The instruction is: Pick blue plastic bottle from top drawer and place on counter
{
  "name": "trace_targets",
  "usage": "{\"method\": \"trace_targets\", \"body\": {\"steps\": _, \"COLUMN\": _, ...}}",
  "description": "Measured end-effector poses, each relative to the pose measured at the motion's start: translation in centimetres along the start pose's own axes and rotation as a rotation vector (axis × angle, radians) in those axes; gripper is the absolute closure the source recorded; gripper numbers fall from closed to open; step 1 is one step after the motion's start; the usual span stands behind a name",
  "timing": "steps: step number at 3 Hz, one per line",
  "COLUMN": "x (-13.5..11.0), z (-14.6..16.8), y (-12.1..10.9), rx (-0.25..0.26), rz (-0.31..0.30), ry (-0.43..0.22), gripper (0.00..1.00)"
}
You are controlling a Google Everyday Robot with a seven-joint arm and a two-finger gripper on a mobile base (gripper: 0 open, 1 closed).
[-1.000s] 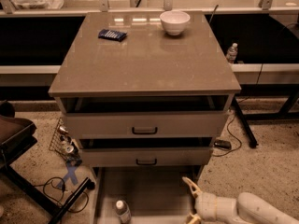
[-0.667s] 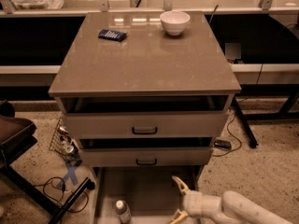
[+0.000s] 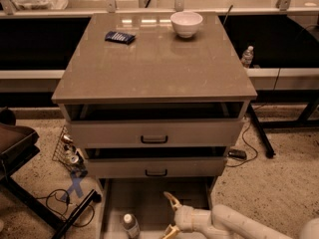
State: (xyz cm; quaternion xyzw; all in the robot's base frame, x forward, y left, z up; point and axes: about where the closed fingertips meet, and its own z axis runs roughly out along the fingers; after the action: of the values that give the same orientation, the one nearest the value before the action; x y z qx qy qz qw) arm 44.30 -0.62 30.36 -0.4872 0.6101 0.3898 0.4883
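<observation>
My gripper [image 3: 169, 214] has slid left across the drawer [image 3: 144, 200] and is now near the bottle [image 3: 130, 226], on its right, fingers spread wide and empty. The bottle stands upright in the drawer. I judge the grasp comes next, then the counter [image 3: 154, 59].

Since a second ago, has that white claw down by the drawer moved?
Yes. The gripper, its fingers open, has slid left over the pulled-out drawer, closer to the blue plastic bottle, which stays put.
</observation>
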Motion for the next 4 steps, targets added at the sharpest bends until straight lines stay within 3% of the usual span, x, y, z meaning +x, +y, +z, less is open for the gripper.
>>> {"method": "trace_targets", "body": {"steps": 1, "x": 0.9, "z": 3.8, "y": 1.5, "rx": -0.074, "rz": 0.021, "ry": 0.009, "gripper": 0.00}}
{"method": "trace_targets", "body": {"steps": 2, "x": 0.9, "z": 3.8, "y": 1.5, "rx": -0.074, "rz": 0.021, "ry": 0.009, "gripper": 0.00}}
{"method": "trace_targets", "body": {"steps": 4, "x": 2.1, "z": 10.4, "y": 1.0, "rx": -0.075, "rz": -0.045, "ry": -0.034, "gripper": 0.00}}
